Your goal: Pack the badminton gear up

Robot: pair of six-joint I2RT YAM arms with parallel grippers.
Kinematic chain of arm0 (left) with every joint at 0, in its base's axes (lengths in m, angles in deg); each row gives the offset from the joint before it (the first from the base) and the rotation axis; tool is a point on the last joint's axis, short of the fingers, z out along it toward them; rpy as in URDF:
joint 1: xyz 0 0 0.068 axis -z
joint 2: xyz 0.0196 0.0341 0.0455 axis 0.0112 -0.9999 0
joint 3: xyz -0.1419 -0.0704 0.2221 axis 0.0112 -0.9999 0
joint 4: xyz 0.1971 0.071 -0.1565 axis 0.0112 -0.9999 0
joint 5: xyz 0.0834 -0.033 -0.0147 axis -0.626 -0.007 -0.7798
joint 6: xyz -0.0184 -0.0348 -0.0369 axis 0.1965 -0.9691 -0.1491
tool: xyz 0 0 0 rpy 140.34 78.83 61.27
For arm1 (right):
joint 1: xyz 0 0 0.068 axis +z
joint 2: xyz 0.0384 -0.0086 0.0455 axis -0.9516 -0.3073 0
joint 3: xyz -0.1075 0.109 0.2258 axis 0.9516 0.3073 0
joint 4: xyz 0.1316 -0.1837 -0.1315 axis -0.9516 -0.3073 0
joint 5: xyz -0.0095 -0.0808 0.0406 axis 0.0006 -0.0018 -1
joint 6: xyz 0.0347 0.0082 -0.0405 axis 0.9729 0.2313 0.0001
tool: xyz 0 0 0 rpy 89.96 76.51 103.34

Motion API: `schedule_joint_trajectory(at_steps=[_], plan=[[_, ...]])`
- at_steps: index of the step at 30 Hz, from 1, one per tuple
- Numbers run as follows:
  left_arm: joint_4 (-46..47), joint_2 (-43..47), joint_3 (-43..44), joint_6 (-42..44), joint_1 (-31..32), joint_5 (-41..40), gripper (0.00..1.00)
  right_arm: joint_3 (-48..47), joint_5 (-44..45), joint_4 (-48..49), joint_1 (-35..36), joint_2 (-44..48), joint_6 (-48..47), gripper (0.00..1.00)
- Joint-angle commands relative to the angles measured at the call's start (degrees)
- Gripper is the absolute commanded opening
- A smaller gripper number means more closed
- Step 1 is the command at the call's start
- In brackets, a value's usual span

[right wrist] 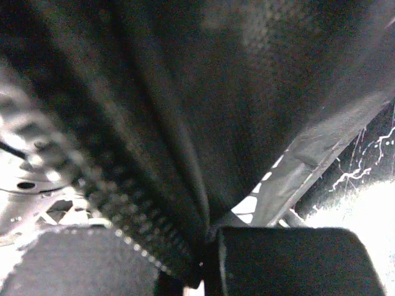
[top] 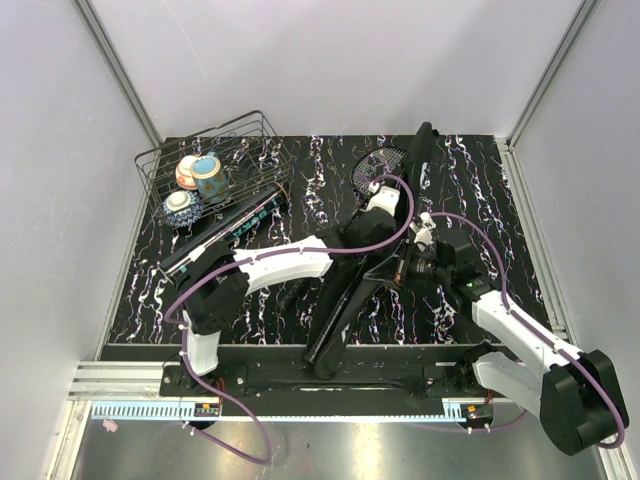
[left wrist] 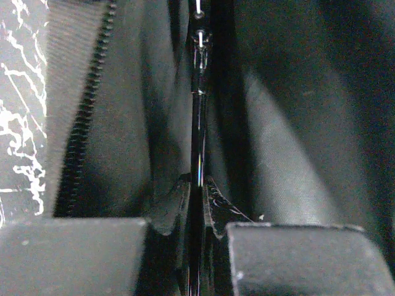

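The racket (left wrist: 199, 142) is lying beside the open CROSSWAY bag (top: 345, 300) across the middle of the table (top: 480, 180), its strung head (top: 378, 165) showing at the far end. The left gripper (left wrist: 197, 213) is pinching the thin shaft, and the right gripper (right wrist: 207, 240) is clamping the bag's zipper edge (right wrist: 92, 185). The shaft is probably best slid straight along the bag, with the mouth held wide so the fabric is not snagging.

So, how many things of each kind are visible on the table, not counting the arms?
Ceramic bowls: 3
Wire basket: 1
Black tube: 1
Racket: 1
Black bag: 1
Total: 7
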Motion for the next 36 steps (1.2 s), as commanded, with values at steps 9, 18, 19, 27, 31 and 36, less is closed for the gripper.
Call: schedule_joint_trajectory(at_steps=[9, 18, 19, 27, 31, 36], plan=[[-7.10, 0.54, 7.02, -10.72, -2.01, -2.86, 0.55, 2.54, -6.45, 8.91, -0.99, -1.65, 4.67, 0.00], [-15.79, 18.38, -1.07, -1.67, -4.47, 18.34, 0.89, 4.83, -7.94, 6.80, -3.45, -0.34, 1.95, 0.00], [-16.14, 19.79, -2.73, -1.48, -4.47, 17.83, 0.88, 5.00, -8.03, 6.53, -3.80, -0.16, 1.42, 0.00], [-9.48, 19.11, -14.79, -2.98, -7.90, 21.69, 0.99, 5.44, -8.47, 4.78, -4.15, 2.74, 1.15, 0.00], [-10.15, 11.56, -9.71, -0.26, -8.08, 18.71, 0.94, 5.80, -8.12, 3.63, -4.33, 4.06, 0.89, 0.00], [-12.02, 3.64, -0.82, 1.51, -8.16, 18.70, 0.37, 4.14, -3.56, -4.59, -4.33, 4.85, -3.32, 0.00]])
